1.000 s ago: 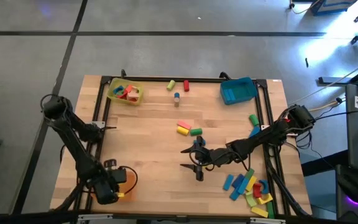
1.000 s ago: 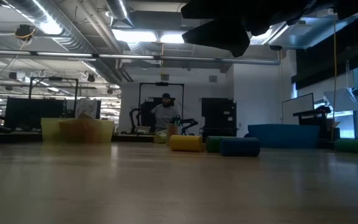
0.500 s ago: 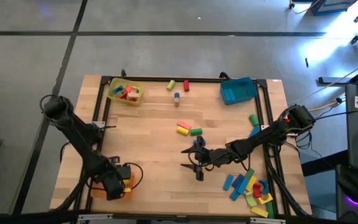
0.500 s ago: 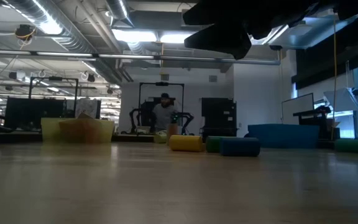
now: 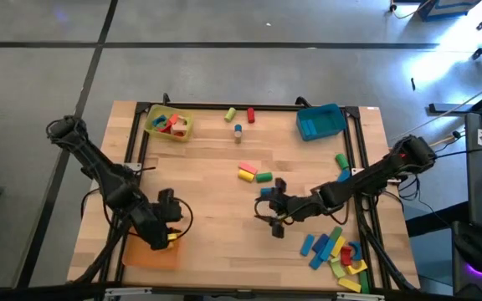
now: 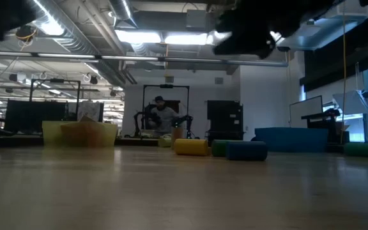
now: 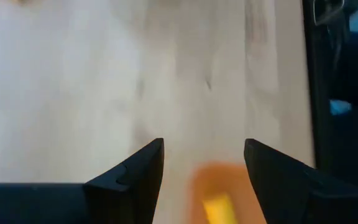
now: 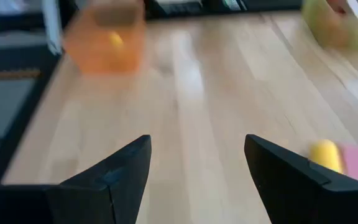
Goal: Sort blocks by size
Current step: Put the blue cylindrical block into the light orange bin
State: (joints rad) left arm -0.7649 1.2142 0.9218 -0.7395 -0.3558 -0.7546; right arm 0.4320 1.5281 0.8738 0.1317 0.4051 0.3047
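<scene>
The blocks lie scattered. A yellow (image 5: 245, 174), a pink and a green one (image 5: 264, 176) lie mid-table, and a blue cylinder (image 6: 246, 150) lies beside them. A mixed heap (image 5: 335, 251) fills the near right corner. My right gripper (image 5: 266, 214) hovers open near the blue cylinder, with nothing between its fingers (image 8: 114, 177). My left gripper (image 5: 176, 227) hangs open above the far edge of the orange tray (image 5: 149, 252). A yellow block (image 7: 217, 206) lies in that tray.
A yellow tray (image 5: 168, 124) holding several blocks stands at the far left, a blue tray (image 5: 320, 121) at the far right. Three small blocks (image 5: 238, 119) lie between them by the far edge. A person sits in the room beyond the table (image 6: 161, 115).
My left gripper has risen from the orange tray and gone toward the far edge and the table's middle. The yellow block stays in the tray. My right gripper has drawn back a little toward the table's right edge.
</scene>
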